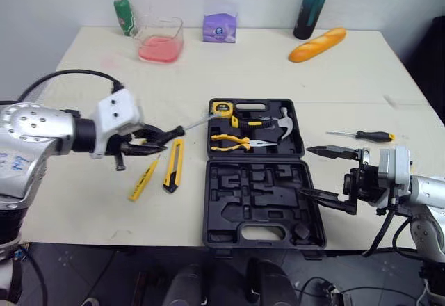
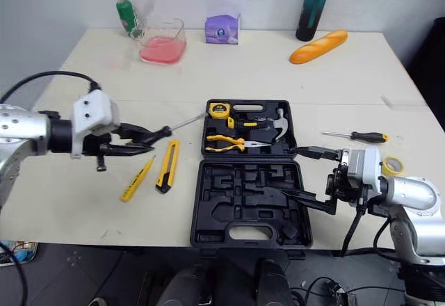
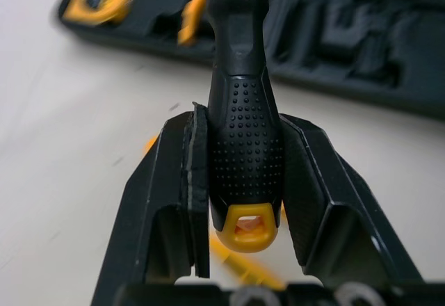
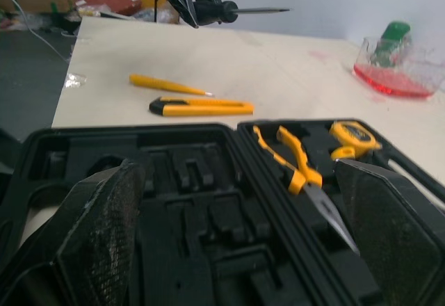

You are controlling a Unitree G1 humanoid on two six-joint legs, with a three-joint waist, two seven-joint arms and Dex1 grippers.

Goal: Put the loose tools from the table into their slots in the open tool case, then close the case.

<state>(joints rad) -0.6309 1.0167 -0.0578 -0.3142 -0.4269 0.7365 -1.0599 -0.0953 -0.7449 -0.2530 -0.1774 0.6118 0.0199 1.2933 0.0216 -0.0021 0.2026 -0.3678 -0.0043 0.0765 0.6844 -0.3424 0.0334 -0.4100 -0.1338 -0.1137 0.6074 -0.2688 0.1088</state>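
Cream tabletop (image 1: 229, 69) carries the open tool case (image 1: 261, 195) at centre, its near half all empty recesses. The right claw (image 1: 306, 172) hangs spread wide at the case's right edge. The left claw (image 1: 158, 139), left of the case, clamps a black-handled screwdriver (image 3: 243, 146), shaft pointing right. It would be best to line the shaft up with a long slot, lower it flat, and only then release. A utility knife (image 1: 174, 165) waits just below.

Shown are two screwdrivers (image 3: 243, 132) (image 1: 373, 136), one tester pen (image 1: 143, 179), one utility knife (image 1: 174, 165), one tool case (image 1: 259, 196). Bottles (image 1: 123, 15) (image 1: 313, 3) number two.
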